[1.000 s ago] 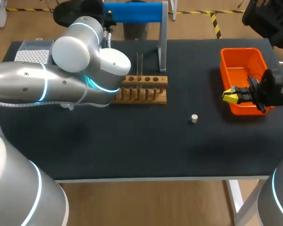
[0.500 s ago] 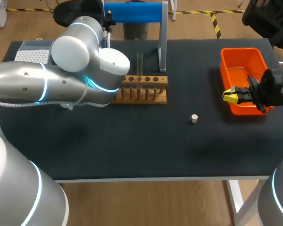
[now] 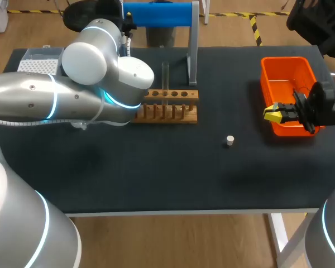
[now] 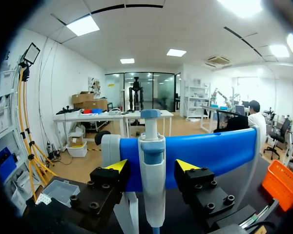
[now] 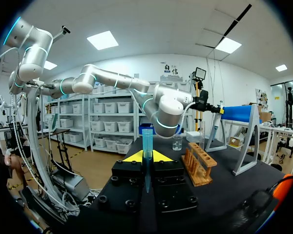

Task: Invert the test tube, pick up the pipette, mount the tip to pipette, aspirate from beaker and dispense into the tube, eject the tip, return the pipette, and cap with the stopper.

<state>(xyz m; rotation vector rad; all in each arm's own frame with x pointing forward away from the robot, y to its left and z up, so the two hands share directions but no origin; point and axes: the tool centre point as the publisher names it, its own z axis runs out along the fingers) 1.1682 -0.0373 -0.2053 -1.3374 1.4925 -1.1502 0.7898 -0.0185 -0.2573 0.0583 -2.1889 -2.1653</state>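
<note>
The white-and-blue pipette [image 4: 152, 195] hangs on the blue stand [image 3: 157, 14] at the table's back. My left gripper [image 4: 152, 165] is open around it, one yellow-tipped finger on each side with a gap to the pipette. My right gripper [image 3: 272, 113] hovers by the orange bin, shut on a blue pipette tip [image 5: 147, 141] that stands upright between its fingers. A clear test tube [image 3: 165, 75] stands upright in the wooden rack [image 3: 168, 106]. The white stopper [image 3: 230, 140] lies on the mat. The beaker [image 5: 177, 142] shows beyond the rack in the right wrist view.
An orange bin [image 3: 279, 67] sits at the right side of the table. A tip box [image 3: 39, 62] stands at the back left corner, partly behind my left arm [image 3: 72, 100], which spans the left half of the table.
</note>
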